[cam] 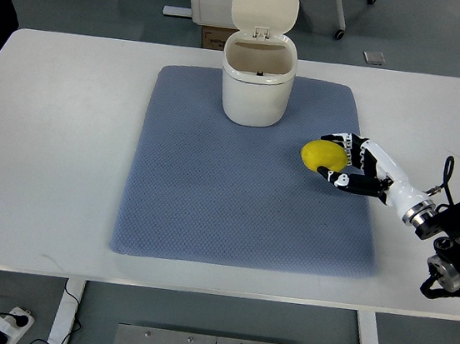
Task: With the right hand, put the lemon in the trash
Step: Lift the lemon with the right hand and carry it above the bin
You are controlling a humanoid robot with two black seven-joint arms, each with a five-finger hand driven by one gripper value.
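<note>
White table (60, 118) and blue mat (210, 195) lay quiet while the right hand (352, 166) cupped the lemon (322, 156) just right of the open trash bin (256, 87), where so shallow a fingertip grasp might have let it roll free.

The robot's right hand (350, 164) has black jointed fingers (339, 139) with white segments and a white palm shell. A silver ringed wrist (417, 213) joins a black forearm (458, 246), where a thin black cable (447, 172) loops upward.
</note>
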